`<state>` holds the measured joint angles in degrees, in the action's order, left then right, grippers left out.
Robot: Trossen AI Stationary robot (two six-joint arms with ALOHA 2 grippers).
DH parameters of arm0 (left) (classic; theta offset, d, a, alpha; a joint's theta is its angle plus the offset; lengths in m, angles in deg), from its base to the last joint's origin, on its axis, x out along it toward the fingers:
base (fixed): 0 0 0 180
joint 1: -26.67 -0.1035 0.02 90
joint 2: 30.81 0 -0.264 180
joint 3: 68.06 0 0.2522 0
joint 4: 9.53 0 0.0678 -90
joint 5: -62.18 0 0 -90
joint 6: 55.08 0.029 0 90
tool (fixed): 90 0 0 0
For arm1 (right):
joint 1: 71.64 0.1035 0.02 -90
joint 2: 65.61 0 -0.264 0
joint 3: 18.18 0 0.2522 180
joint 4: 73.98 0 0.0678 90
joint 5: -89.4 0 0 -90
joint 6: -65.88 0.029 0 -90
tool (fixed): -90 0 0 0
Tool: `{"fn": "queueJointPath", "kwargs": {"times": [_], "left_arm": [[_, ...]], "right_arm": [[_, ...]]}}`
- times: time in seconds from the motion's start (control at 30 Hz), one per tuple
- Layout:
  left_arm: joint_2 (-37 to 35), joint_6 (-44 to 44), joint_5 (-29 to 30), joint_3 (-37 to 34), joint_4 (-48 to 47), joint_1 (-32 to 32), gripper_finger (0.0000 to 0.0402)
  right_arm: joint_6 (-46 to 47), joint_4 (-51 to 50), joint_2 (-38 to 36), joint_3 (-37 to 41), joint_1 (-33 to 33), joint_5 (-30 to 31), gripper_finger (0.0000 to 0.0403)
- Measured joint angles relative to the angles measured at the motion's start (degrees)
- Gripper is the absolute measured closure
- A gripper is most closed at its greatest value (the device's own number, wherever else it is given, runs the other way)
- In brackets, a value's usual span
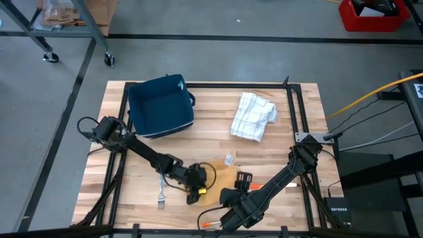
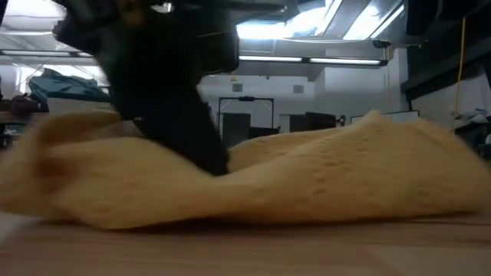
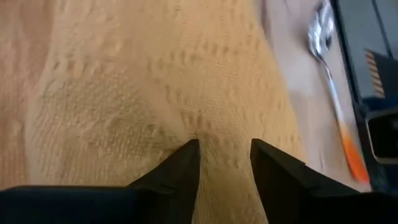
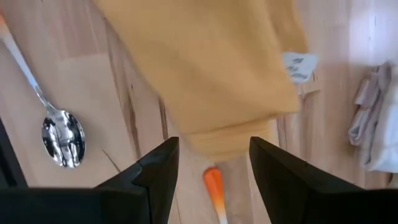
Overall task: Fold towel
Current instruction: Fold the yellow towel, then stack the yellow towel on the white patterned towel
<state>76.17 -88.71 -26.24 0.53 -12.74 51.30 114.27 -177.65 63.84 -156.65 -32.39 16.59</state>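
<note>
Dark fingers of the left gripper [image 3: 224, 163] are standing apart and pressing down onto the yellow towel [image 3: 155, 87], with a ridge of the knit cloth rising between them; whether they are actually gripping it is hard to tell. From above, this gripper [image 1: 195, 190] is sitting at the towel's [image 1: 221, 177] left edge near the front of the wooden table [image 1: 211, 142]. The right gripper [image 4: 211, 163] is hovering with its fingers spread over the towel's [image 4: 205, 68] folded edge, not touching it, just above an orange-handled utensil [image 4: 213, 183]. A spoon [image 4: 62, 140] is lying beside the towel. Farther back, a white checked cloth [image 1: 254, 116] and a dark blue bin [image 1: 160, 104] are resting well apart from the towel, and a fork [image 1: 160, 192] is lying left of the left gripper.
</note>
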Motion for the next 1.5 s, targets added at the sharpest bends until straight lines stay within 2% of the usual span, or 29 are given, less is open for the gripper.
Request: {"fn": "queueJointPath", "kwargs": {"times": [0.23,0.43,0.63,0.9,1.13,1.23,1.4,1.5], "left_arm": [[-4.9,1.4,-4.3,0.0,2.1,-3.0,0.0266],[-9.8,10.4,-4.4,0.1,1.5,-5.4,0.0266],[-13.2,12.1,-4.4,0.1,-2.1,-8.7,0.0266],[-13.7,16.1,-4.3,0.1,-4.3,-12.6,0.0266],[-13.7,20.8,-4.3,0.1,-4.5,-14.3,0.0266],[-13.7,20.7,-4.0,0.1,-4.3,-14.6,0.0266],[-13.7,18.7,-3.7,0.1,-4.2,-14.6,0.0266],[-13.7,16.2,-3.7,0.1,-4.2,-14.6,0.0266]], "right_arm": [[5.0,2.3,0.0,1.1,0.1,0.4,0.0204],[7.7,4.3,0.1,6.7,0.1,1.6,0.0204],[5.3,0.0,-0.5,8.0,0.5,-0.9,0.0204],[-0.7,-0.1,-13.0,7.2,1.8,3.7,0.0204],[-4.2,-0.1,-24.9,7.3,2.5,5.0,0.0204],[-8.2,-0.1,-28.6,7.3,2.4,8.5,0.0204],[-15.3,-0.1,-33.0,7.3,2.4,21.1,0.0204],[-15.8,-0.1,-34.7,7.3,2.4,25.8,0.0204]]}}
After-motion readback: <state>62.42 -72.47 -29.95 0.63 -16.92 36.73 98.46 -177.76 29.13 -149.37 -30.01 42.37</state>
